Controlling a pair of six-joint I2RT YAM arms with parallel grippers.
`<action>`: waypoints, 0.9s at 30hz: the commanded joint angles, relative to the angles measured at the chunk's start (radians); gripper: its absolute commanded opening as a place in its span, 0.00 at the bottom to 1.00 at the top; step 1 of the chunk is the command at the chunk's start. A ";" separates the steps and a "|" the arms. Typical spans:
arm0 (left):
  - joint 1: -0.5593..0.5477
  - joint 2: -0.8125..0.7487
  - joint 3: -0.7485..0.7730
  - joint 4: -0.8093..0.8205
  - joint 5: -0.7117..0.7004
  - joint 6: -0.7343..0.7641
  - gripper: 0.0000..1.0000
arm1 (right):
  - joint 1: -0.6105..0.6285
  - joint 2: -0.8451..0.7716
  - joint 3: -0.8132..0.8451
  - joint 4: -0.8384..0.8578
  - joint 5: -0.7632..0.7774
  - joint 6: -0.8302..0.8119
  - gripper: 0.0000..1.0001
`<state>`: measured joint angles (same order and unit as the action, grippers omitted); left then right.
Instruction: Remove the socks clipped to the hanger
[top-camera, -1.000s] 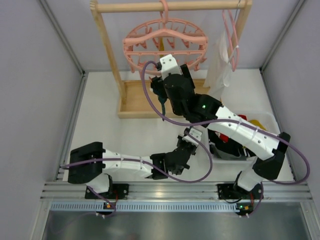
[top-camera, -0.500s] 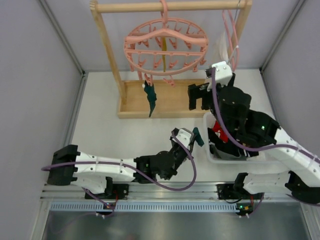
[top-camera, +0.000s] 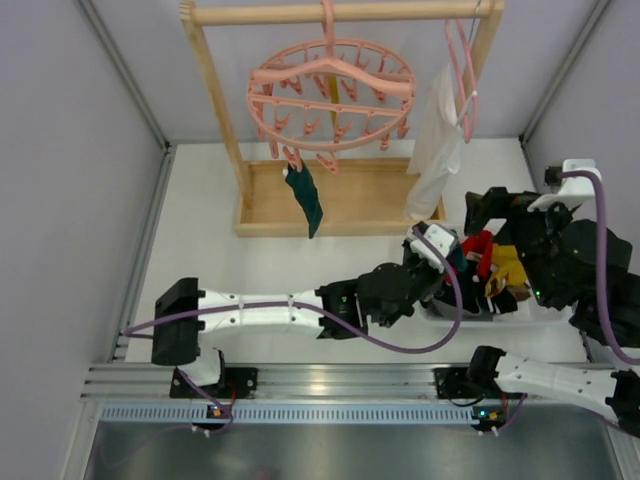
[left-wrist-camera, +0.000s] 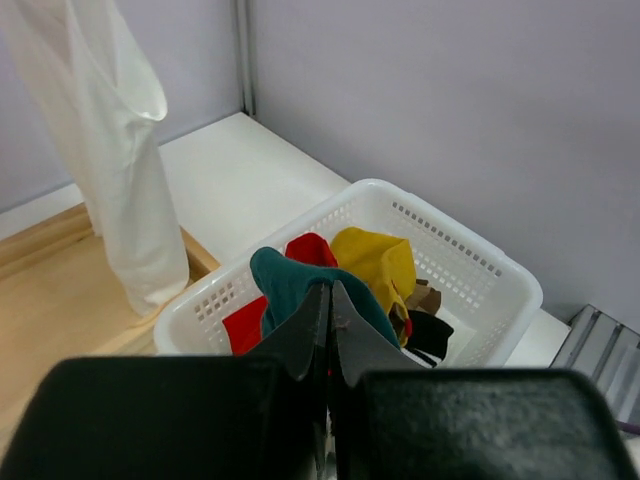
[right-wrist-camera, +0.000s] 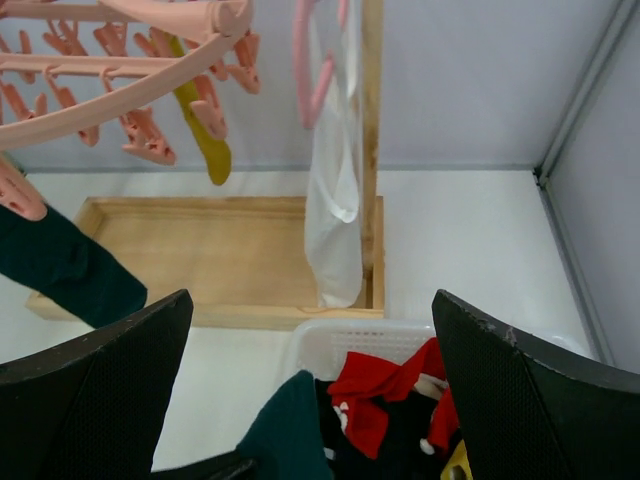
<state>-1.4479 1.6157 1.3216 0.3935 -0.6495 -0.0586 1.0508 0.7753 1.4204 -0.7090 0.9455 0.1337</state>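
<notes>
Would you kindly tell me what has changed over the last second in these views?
The left gripper, shut on a teal sock, carried it rightward to above the white basket. The right gripper, open and empty, drew back from the hanger towards the right side. Unchanged: a second teal sock and a mustard sock stay clipped to the hanger, and the white cloth hangs as before.

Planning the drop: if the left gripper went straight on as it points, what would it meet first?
Hard to say: the left gripper, shut on a teal sock, is above the basket with the red sock and yellow sock piled inside. Depth along its line is unclear; it may meet the basket or clear it.
</notes>
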 joint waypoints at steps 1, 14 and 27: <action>0.040 0.090 0.121 -0.064 0.154 -0.023 0.00 | 0.003 -0.045 0.006 -0.081 0.091 0.035 1.00; 0.098 0.383 0.350 -0.153 0.229 -0.067 0.98 | 0.003 -0.082 -0.028 -0.129 0.134 0.056 0.99; 0.096 0.014 -0.066 -0.201 -0.049 -0.116 0.99 | 0.002 -0.007 -0.080 -0.023 0.099 0.044 1.00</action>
<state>-1.3510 1.7599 1.3502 0.2043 -0.5556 -0.1383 1.0508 0.7406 1.3590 -0.8005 1.0870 0.1780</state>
